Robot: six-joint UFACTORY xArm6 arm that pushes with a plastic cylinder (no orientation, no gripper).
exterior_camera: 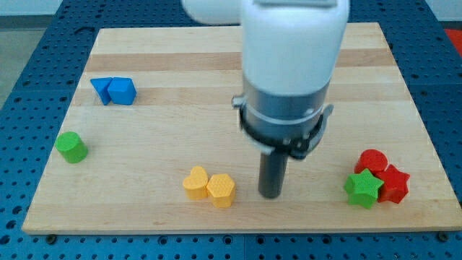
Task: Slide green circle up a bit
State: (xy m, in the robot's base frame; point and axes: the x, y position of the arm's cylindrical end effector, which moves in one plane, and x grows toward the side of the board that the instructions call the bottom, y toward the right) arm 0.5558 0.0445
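The green circle is a small green cylinder standing near the board's left edge, at mid height in the view. My tip rests on the board in the lower middle, far to the right of the green circle. The tip stands just right of a yellow hexagon block, with a small gap between them. The white arm body above hides the board's upper middle.
A yellow heart-like block touches the yellow hexagon's left side. Two blue blocks sit together at the upper left. At the lower right, a green star, a red cylinder and a red star cluster near the wooden board's edge.
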